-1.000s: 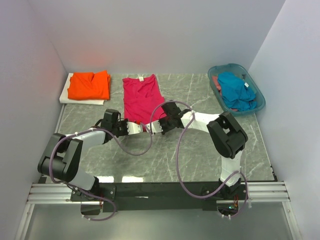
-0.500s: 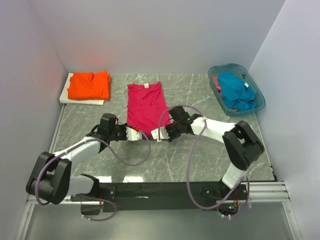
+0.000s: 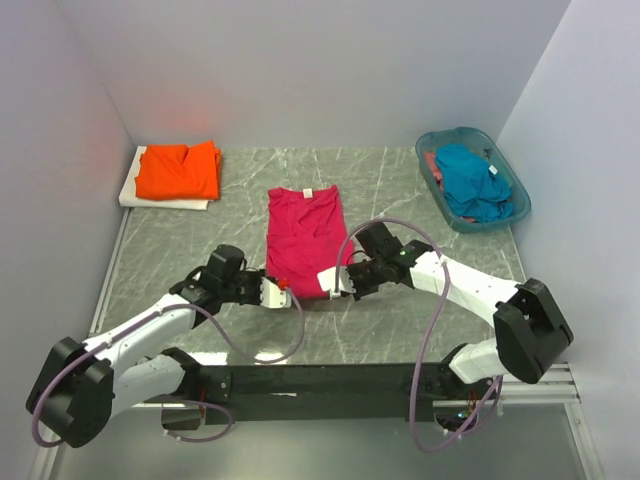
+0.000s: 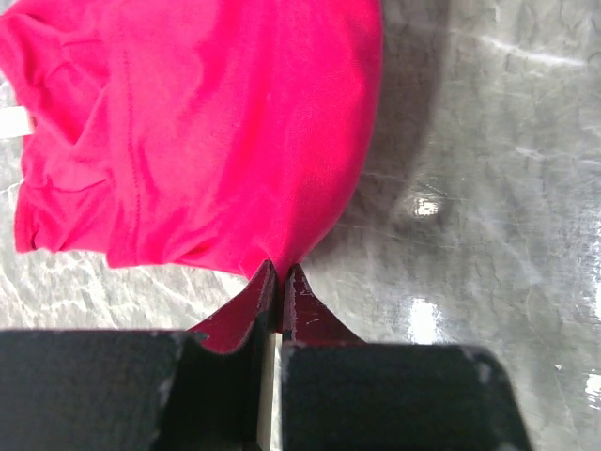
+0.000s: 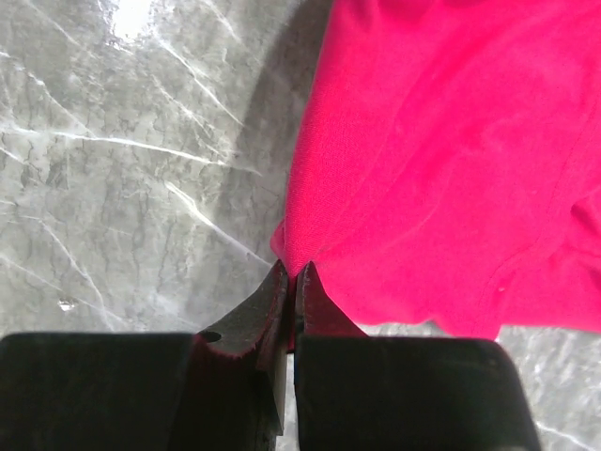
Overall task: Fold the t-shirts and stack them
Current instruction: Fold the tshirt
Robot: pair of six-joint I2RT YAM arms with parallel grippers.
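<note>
Grey marbled tabletop (image 3: 180, 240) fills the floor of a white-walled booth. Nearest the bases, the left gripper (image 3: 274, 292) and the right gripper (image 3: 336, 283) sit side by side. Each has its jaws pinched tight on one near corner of the magenta-red t-shirt (image 3: 303, 235), and both wrist views show cloth nipped between the tips. From both pincers the shirt runs straight away, long axis near to far, with the white neck label (image 3: 308, 193) at the far end, so neither arm is nearer. It looks narrowed, perhaps with sleeves already tucked in, though I cannot be sure. The next move likely carries the hem forward toward the collar. Farther off, the orange t-shirt (image 3: 180, 172) lies folded at the back left. The teal-blue t-shirt (image 3: 468, 180) sits in the basket (image 3: 521, 200) at the back right.
</note>
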